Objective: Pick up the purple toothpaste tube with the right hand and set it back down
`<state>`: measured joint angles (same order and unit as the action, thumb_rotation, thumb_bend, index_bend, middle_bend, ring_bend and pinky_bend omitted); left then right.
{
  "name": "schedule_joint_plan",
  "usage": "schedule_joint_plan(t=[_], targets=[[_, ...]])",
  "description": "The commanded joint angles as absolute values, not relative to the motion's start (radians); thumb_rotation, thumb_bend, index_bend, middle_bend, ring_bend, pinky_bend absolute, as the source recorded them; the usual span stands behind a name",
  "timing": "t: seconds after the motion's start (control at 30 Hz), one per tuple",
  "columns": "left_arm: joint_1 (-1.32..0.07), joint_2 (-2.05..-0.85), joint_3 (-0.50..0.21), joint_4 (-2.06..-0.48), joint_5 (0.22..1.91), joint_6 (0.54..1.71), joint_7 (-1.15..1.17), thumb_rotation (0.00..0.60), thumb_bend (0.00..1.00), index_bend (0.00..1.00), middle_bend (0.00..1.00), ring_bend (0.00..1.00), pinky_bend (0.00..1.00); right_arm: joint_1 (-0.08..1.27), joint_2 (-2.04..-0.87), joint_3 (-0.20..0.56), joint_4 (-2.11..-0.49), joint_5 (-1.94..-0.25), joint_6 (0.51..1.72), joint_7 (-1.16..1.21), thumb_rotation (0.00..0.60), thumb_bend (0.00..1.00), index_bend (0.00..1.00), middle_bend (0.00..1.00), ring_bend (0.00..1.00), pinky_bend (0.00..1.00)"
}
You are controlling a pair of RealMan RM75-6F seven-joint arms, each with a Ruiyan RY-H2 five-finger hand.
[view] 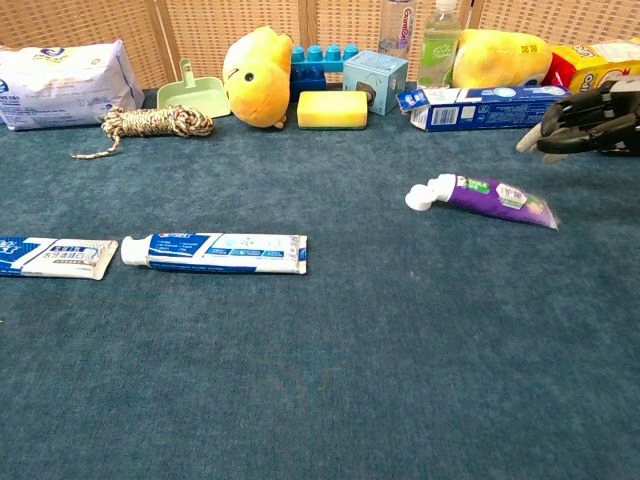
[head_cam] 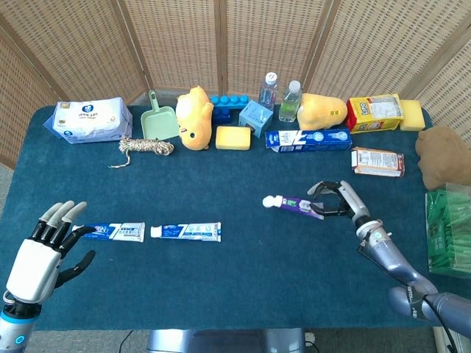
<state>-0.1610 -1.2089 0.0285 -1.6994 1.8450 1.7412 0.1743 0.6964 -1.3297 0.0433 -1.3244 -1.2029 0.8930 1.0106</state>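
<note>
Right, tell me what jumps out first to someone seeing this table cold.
The purple tube lies alone on the blue cloth right of centre, cap pointing left, with the right robot hand open just beyond its tail. At the back sits a row of clutter, the yellow plush duck brightest. Near the front left, two blue-and-white tubes lie end to end by the open left robot hand.

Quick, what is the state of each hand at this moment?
Left hand: open, holding nothing.
Right hand: open, holding nothing; the purple toothpaste tube lies on the table, apart from it.
</note>
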Motion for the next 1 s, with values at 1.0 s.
schedule_joint_plan(t=[1.0], targets=[[0.012, -1.109, 0.108, -1.748, 1.614, 1.679, 0.213, 0.6, 0.24, 0.17, 0.08, 0.05, 0.08, 0.312, -1.261, -0.041, -1.619, -1.447, 1.494, 0.171, 0.6, 0.3, 0.5, 0.36, 0.19, 0.23]])
